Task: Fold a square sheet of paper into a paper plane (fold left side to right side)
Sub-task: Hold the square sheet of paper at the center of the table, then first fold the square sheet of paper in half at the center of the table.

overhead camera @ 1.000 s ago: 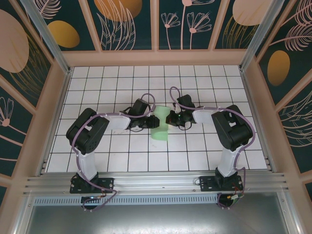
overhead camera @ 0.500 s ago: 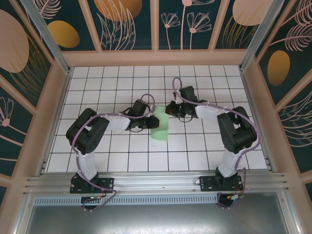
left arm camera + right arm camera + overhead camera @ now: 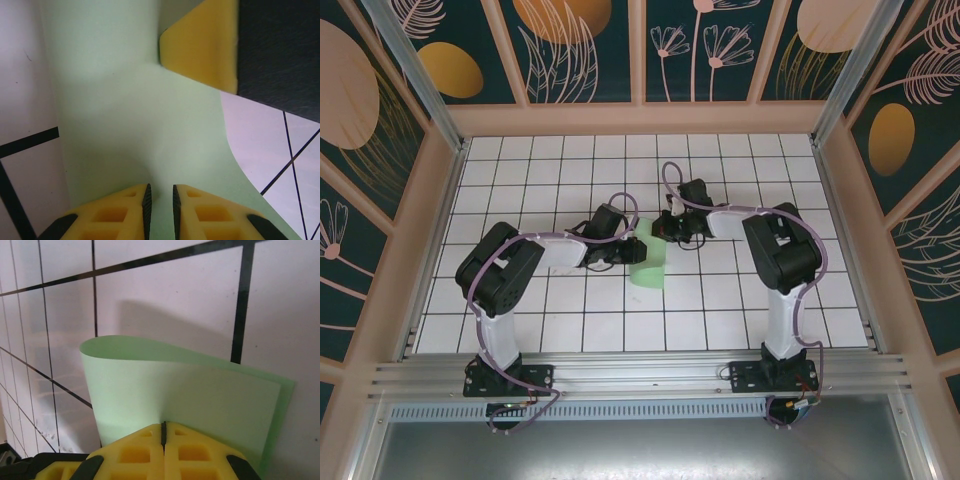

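The square sheet of paper is pale mint green and lies mid-table, folded over on itself with a rounded, uncreased bend. My left gripper comes in from the left. Its yellow fingertips rest low on the paper with a narrow gap between them. My right gripper sits at the sheet's far right corner. Its jaws are shut tight, tips against the upper layer, and I cannot tell if paper is pinched. One of its fingers touches the sheet in the left wrist view.
The white grid table is boxed in by wooden walls at the back and on both sides. An aluminium rail runs along the near edge by the arm bases. Both forearms lie low on either side of the paper.
My right gripper has moved up and left, from the paper's right side to its far right corner, with the elbow swinging in. The left gripper and the paper have stayed put.
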Controlling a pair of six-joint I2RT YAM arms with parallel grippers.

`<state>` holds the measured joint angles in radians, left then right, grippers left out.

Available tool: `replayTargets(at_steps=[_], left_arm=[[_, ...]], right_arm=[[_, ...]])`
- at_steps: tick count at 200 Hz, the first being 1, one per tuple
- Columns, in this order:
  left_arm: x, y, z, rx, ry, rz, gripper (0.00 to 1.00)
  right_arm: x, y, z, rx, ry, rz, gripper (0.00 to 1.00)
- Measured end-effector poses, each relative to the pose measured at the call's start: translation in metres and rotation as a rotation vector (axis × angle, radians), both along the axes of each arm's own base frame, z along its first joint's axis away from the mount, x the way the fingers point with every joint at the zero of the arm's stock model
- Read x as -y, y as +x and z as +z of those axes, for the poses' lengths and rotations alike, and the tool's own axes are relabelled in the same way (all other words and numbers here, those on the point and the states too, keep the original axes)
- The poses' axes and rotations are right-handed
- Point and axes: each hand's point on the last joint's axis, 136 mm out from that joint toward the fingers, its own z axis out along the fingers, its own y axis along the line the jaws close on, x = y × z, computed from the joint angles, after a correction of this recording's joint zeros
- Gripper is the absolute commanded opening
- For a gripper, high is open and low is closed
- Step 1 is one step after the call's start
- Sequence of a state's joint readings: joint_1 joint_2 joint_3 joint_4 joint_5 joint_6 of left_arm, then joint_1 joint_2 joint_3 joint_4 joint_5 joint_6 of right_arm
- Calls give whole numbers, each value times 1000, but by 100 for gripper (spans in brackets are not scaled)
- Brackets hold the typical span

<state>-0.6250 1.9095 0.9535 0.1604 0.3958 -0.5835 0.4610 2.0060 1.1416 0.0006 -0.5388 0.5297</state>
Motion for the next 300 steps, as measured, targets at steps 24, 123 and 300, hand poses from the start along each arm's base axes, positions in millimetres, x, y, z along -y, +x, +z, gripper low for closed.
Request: replayTargets(at_steps=[24,123,300], left_arm=[[0,0,0,1,0,0,22],[0,-4,15,25,-14,-11,28],[-3,-35,-1,36,27,-125,17]], right_arm=[[0,3,-4,-5,-12,-6,4],[1,4,-6,-12,-29,-12,5],[1,4,-7,-13,-37,-13,5]])
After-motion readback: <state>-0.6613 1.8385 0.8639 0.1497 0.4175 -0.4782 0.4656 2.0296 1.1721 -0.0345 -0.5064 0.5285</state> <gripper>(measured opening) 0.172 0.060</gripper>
